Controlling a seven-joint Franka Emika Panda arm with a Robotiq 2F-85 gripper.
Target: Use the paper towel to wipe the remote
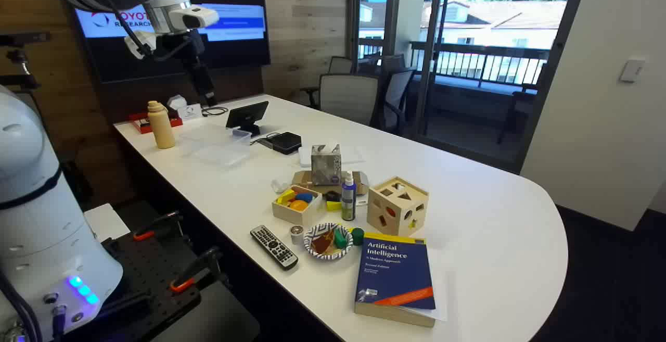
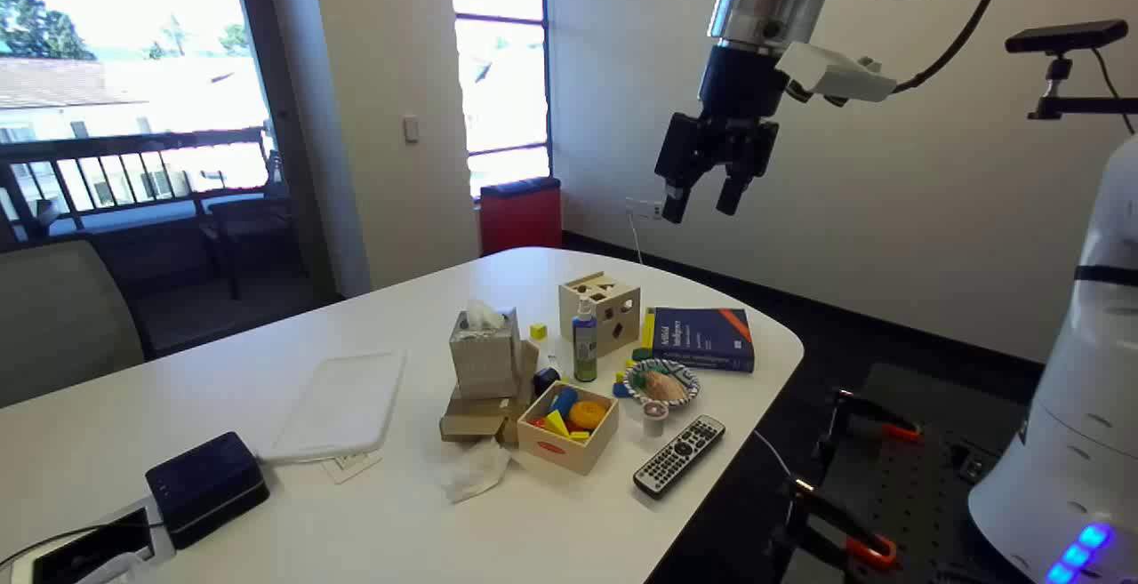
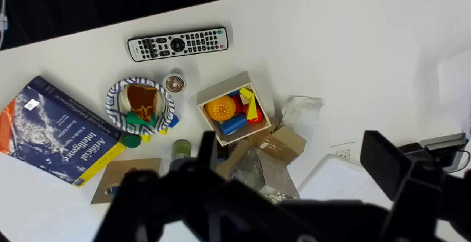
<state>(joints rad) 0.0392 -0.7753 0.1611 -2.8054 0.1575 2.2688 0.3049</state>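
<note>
The remote (image 1: 274,247) lies flat near the table edge on the robot's side, its buttons facing up. It also shows in another exterior view (image 2: 679,457) and at the top of the wrist view (image 3: 178,44). A crumpled white paper towel or tissue (image 2: 477,468) lies beside the cardboard under the tissue box. It also shows in the wrist view (image 3: 302,111) and partly in an exterior view (image 1: 281,186). My gripper (image 2: 702,209) is open and empty, high above the table and apart from both. Its spread fingers show in the wrist view (image 3: 294,153).
A tissue box (image 2: 484,357) stands on cardboard (image 2: 471,424). Around it are a wooden box of toy blocks (image 3: 235,111), a spray bottle (image 1: 348,199), a shape-sorter cube (image 1: 398,206), a patterned bowl (image 3: 167,98), a small cup (image 3: 174,83) and a blue book (image 1: 393,274).
</note>
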